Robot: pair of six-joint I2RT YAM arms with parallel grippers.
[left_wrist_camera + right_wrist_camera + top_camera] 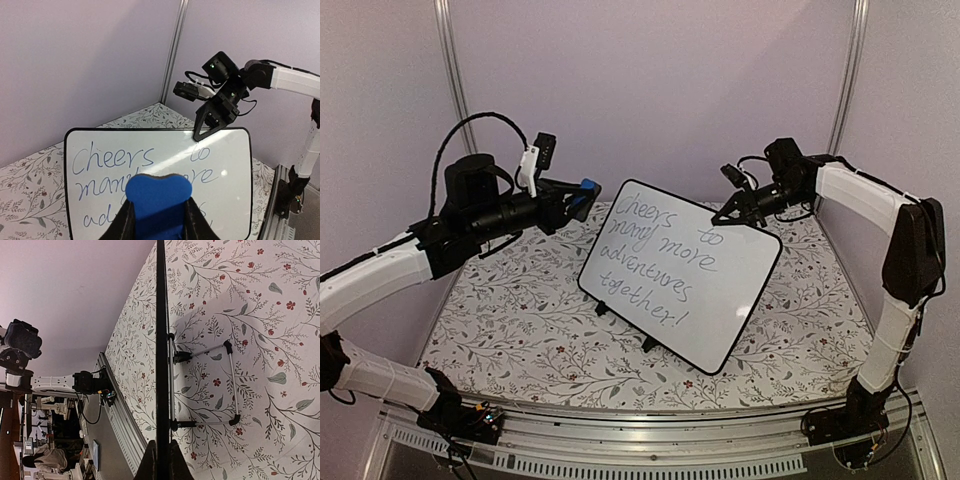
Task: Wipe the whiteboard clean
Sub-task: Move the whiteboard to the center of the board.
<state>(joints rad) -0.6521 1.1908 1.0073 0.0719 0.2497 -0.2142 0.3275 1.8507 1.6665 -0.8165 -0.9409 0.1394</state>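
Blue eraser [159, 190], clenched in left claw [160, 210], should press flat on the whiteboard [680, 290] while right claw [732, 212] grips its top edge.

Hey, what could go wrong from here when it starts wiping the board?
1. The right gripper pinches only the top edge of the whiteboard; a hard push from the blue eraser could tip the board or skid its thin wire stand.
2. The left gripper holds the eraser by its lower part, so it might twist in the grip while wiping.
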